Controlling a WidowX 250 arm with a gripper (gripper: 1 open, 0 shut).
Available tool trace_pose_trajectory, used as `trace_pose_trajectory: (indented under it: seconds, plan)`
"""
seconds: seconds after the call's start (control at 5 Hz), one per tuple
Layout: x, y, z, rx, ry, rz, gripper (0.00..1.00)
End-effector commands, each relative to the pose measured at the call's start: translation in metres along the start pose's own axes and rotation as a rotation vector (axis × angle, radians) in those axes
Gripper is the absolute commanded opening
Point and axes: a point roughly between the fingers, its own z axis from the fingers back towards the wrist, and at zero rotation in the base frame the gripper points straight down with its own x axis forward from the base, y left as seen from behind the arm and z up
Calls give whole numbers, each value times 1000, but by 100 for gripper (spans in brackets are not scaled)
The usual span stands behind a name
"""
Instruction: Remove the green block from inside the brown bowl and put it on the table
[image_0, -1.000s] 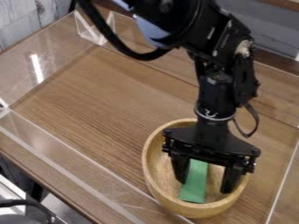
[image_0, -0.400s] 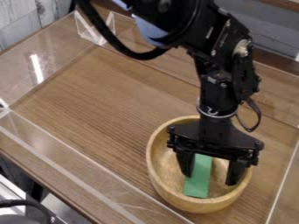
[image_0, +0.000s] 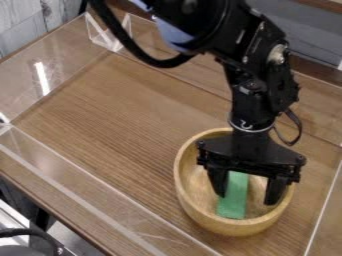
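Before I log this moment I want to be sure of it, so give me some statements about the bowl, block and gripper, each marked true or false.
1. The green block is inside the brown bowl. True.
2. The gripper is off to one side, away from the bowl. False: it is down at the bowl, over the block.
3. The bowl is upside down. False: it sits upright, opening upward.
4. The bowl rests on the wooden table. True.

The black arm reaches down from the top, its gripper (image_0: 251, 190) pointing downward, fingers spread apart.
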Motion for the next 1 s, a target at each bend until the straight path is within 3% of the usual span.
trace_pose_trajectory:
  seconds: [0.0, 0.6, 0.8]
  plan:
    - [-7, 15, -38, 56, 63, -3, 100]
    - [-6, 19, -57, 55, 62, 12, 100]
    - [-6, 19, -56, 57, 64, 18, 100]
